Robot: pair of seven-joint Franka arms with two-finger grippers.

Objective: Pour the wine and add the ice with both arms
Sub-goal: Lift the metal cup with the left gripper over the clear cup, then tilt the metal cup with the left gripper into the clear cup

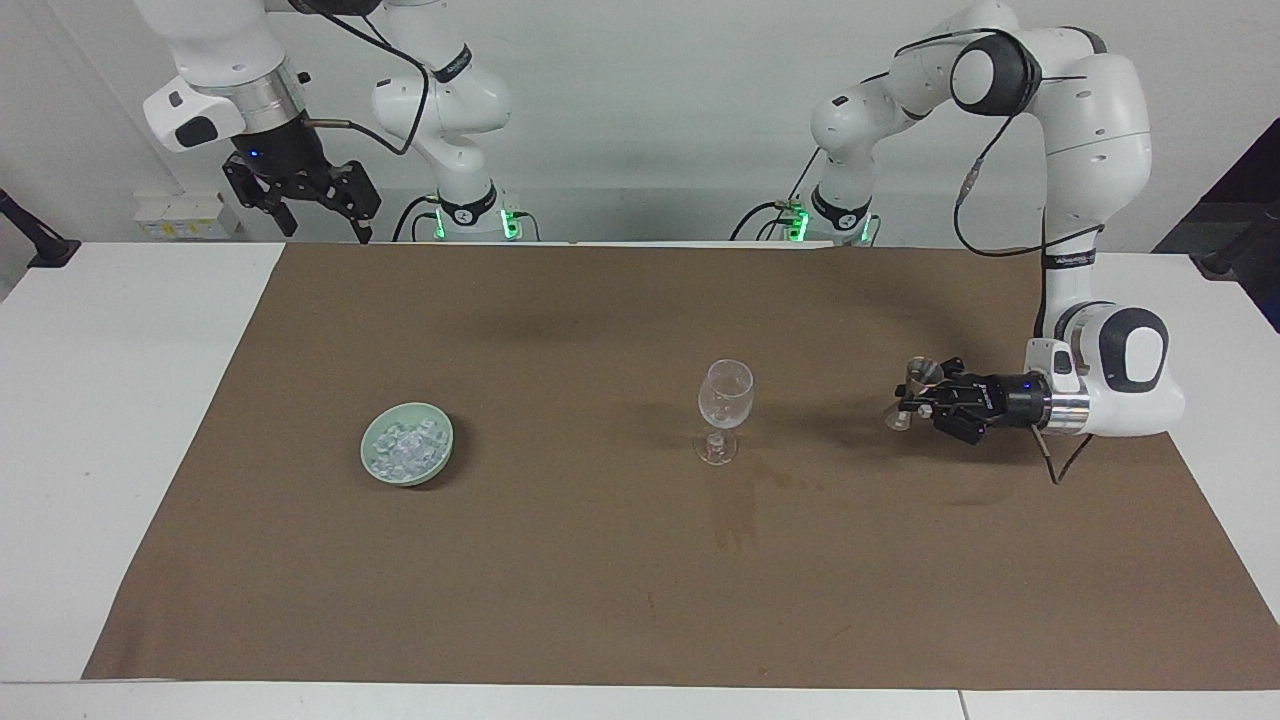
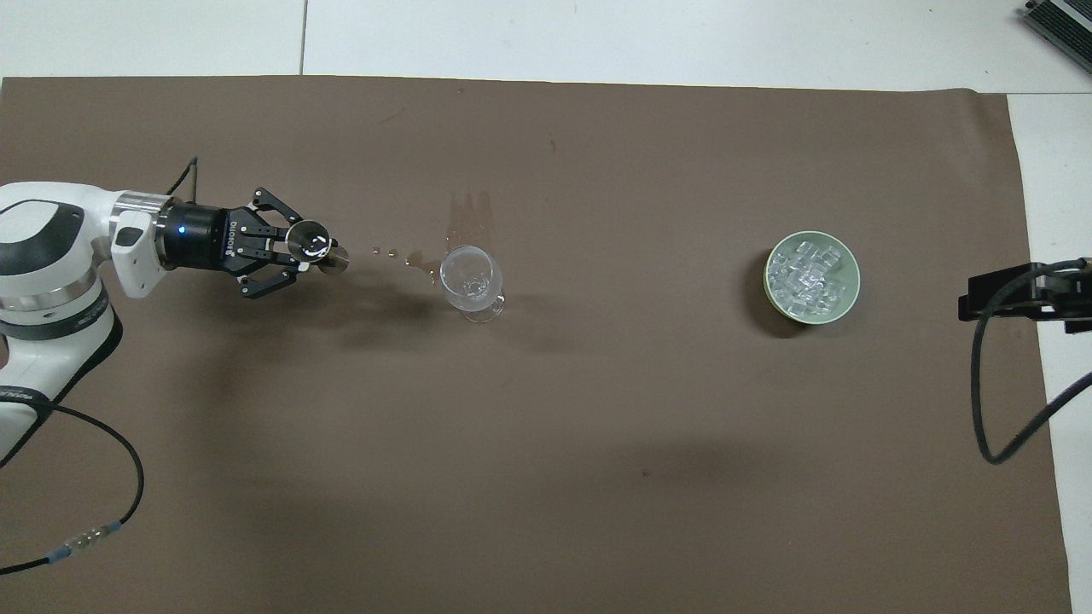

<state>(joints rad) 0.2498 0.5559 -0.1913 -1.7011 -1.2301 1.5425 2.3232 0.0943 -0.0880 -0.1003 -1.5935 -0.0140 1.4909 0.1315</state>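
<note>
An empty clear wine glass point(image 1: 724, 408) stands upright mid-mat; it also shows in the overhead view point(image 2: 469, 281). My left gripper point(image 1: 908, 402) is held sideways, shut on a small shiny metal vessel point(image 1: 914, 384), a little above the mat, beside the wine glass toward the left arm's end and apart from it. In the overhead view the left gripper point(image 2: 321, 253) and the vessel point(image 2: 309, 242) show too. Ice point(image 1: 405, 447) fills a pale green bowl point(image 1: 440, 462) toward the right arm's end point(image 2: 811, 276). My right gripper point(image 1: 308, 203) waits open and raised by the mat's side edge, beyond the ice bowl.
A brown mat point(image 1: 600, 600) covers most of the white table. A wet stain point(image 1: 735, 512) lies on the mat just farther from the robots than the wine glass, with small drops point(image 2: 384, 251) between glass and left gripper.
</note>
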